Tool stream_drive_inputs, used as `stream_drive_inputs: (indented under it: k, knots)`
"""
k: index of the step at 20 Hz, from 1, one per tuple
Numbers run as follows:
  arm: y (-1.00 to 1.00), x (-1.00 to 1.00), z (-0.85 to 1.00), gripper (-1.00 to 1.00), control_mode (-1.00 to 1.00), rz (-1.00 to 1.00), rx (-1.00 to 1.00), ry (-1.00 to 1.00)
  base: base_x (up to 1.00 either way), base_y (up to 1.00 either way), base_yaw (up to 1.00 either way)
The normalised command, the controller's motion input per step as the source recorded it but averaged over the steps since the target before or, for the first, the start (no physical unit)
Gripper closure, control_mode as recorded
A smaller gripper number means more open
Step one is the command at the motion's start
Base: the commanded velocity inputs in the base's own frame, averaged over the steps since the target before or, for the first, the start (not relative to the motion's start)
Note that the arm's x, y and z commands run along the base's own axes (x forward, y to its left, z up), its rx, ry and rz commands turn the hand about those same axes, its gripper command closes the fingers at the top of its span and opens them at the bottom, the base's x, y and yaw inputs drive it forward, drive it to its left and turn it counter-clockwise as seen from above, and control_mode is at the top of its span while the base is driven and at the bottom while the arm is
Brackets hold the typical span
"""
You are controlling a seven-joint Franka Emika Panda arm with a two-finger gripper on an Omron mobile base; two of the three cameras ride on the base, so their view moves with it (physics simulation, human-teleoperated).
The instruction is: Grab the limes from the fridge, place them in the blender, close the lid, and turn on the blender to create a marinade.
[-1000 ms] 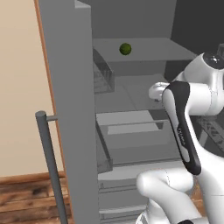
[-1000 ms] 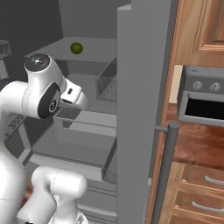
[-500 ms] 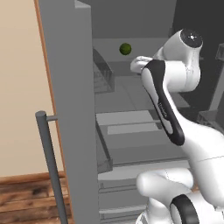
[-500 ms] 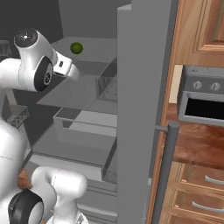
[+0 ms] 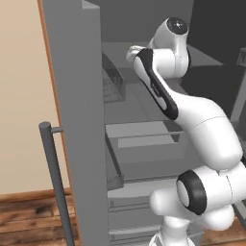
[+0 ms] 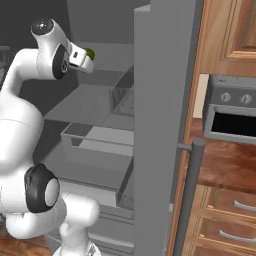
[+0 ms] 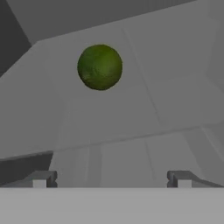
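Grey fridge (image 5: pixel 77 96): stands open; both doors swung outward toward the viewer, grey shelves and drawers showing inside.
Door handle (image 6: pixel 187 195): long vertical grey bar on the right-hand door, seen in the right base view; a matching bar (image 5: pixel 55 182) on the left-hand door in the left base view.
Lime (image 7: pixel 99 67): one small round dark-green ball with a faintly bumpy skin, resting on an upper grey shelf (image 7: pixel 144 113); in the right base view it (image 6: pixel 90 52) peeks out just past the hand.
Gripper (image 7: pixel 111 178): jaws spread wide, nothing between them; it points at the lime, which lies ahead of the fingertips and apart from them.
Fingertips (image 7: pixel 41 178): two small dark tips at the bottom of the hand view, well apart from each other.
Arm (image 5: pixel 163 91): white with dark joints, reaching up into the upper part of the fridge.
Door bin (image 6: pixel 122 100): clear-walled bin on the inside of the right-hand door.
Toaster oven (image 6: pixel 232 115): grey, with a black window and knobs, standing on the wooden countertop right of the fridge.
Floor (image 5: pixel 29 216): wood planks.
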Motion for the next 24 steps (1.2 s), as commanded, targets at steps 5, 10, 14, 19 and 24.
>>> stream_drive_inputs:
  k: [5, 10, 14, 19, 24]
  knots:
    - [0.01, 0.89, 0.2, -1.0, -1.0, -0.01, -0.01, 0.01, 0.0, 0.0, 0.0]
    - [0.0, 0.8, -0.01, -1.0, -1.0, 0.05, -0.1, 0.01, 0.0, 0.0, 0.0]
    - [0.0, 0.54, -0.02, -1.0, -1.0, 0.02, -0.02, 0.06, 0.0, 0.0, 0.0]
    - [0.0, 0.57, -0.18, -1.0, -1.0, 0.0, 0.0, 0.0, 0.0, 0.0, 0.0]
    - [0.0, 0.07, -0.46, -1.0, -1.0, 0.0, -0.02, 0.08, 0.0, 0.0, 0.0]
